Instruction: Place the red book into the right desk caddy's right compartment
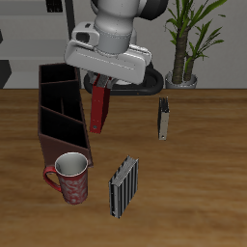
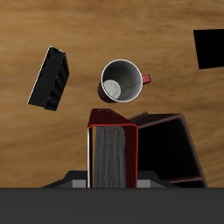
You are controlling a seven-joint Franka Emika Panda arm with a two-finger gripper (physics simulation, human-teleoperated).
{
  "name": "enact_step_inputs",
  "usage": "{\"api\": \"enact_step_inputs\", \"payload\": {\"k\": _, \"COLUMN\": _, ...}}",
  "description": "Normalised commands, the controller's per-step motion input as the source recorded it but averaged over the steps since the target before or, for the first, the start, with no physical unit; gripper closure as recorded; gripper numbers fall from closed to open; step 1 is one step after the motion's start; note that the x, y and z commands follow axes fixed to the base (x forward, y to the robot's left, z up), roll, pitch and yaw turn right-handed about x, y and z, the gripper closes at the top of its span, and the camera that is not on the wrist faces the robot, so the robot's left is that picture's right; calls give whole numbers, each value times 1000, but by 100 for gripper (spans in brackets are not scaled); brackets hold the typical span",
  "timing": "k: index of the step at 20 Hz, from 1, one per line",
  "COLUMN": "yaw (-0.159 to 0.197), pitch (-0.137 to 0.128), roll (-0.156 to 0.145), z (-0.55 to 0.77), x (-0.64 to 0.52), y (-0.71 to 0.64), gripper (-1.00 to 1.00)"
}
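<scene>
Red book (image 1: 99,109) hangs clear of the bench (image 1: 203,174), clamped at its upper end in the gripper (image 1: 100,85). Its long axis runs close to vertical, slightly tilted, lower end pointing down at the bench. Wrist view looks straight along the book (image 2: 111,156): grey page block facing the camera, red cover wrapped around it on both sides.

The book sits just beside the right desk caddy (image 1: 60,114), over the caddy's edge that faces the bench centre, towards its far half. Whether the lower corner touches the caddy wall cannot be told. Caddy is a long dark maroon box, long axis running near to far, inner dividers visible; in the wrist view its dark slots (image 2: 166,149) lie beside the book.

Other items on the bench:
- Red-and-grey mug (image 1: 70,178), upright, near the front edge, just beside the caddy's near end. Open mouth seen from above in the wrist view (image 2: 121,80).
- Grey-and-black striped book (image 1: 123,187), standing on edge, beside the mug, apart from it.
- Slim black book (image 1: 164,119) with a beige spine, upright, farther back, well apart from the red book.

Surface: wood-grain bench, brown. Room: potted green plant (image 1: 185,39) behind the bench, pale wall, the robot's white-grey arm (image 1: 121,29) above the gripper.
</scene>
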Motion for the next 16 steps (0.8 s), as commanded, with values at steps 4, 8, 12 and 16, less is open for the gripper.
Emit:
{"api": "enact_step_inputs", "payload": {"k": 4, "yaw": -15, "pitch": 0, "roll": -52, "z": 300, "x": -490, "y": -679, "gripper": 100}}
{"api": "enact_step_inputs", "payload": {"k": 8, "yaw": -1, "pitch": -40, "roll": 6, "z": 286, "x": -557, "y": -365, "gripper": 100}}
{"api": "enact_step_inputs", "payload": {"k": 12, "yaw": 19, "pitch": -80, "roll": 5, "z": 361, "x": -820, "y": -396, "gripper": 100}}
{"api": "enact_step_inputs", "payload": {"k": 16, "yaw": -26, "pitch": -23, "roll": -27, "z": 211, "x": -625, "y": -507, "gripper": 100}}
